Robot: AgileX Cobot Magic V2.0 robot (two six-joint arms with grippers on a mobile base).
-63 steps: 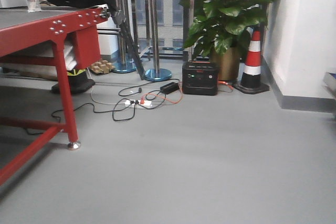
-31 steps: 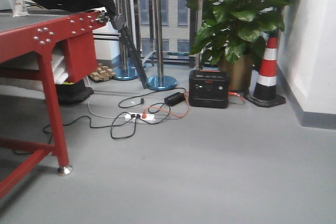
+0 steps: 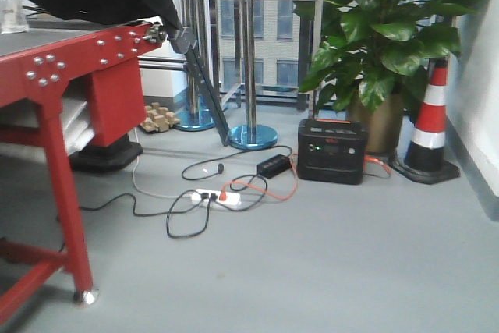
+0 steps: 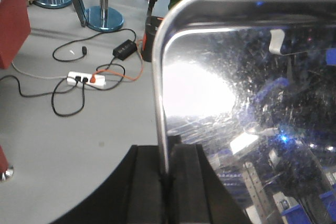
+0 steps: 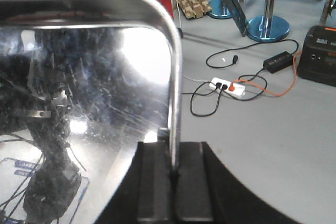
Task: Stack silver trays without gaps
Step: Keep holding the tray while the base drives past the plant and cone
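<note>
Above a grey floor [image 3: 351, 271], near a red table [image 3: 70, 68], a mirror-shiny silver tray [image 4: 236, 103] hung in the air, apparently carried between both arms. The left gripper [image 4: 167, 174] and right gripper [image 5: 175, 166] were each pinched tight on an opposite rolled rim. The tray looked stiff, light and slippery, and the rims seemed the only sure hold.

A red metal table [image 3: 117, 91] stands at left. On the grey floor [image 3: 351, 271]: a white power strip [image 3: 219, 197], black power box [image 3: 331, 151], leafy potted plant [image 3: 378, 29], striped traffic cone [image 3: 431, 124].
</note>
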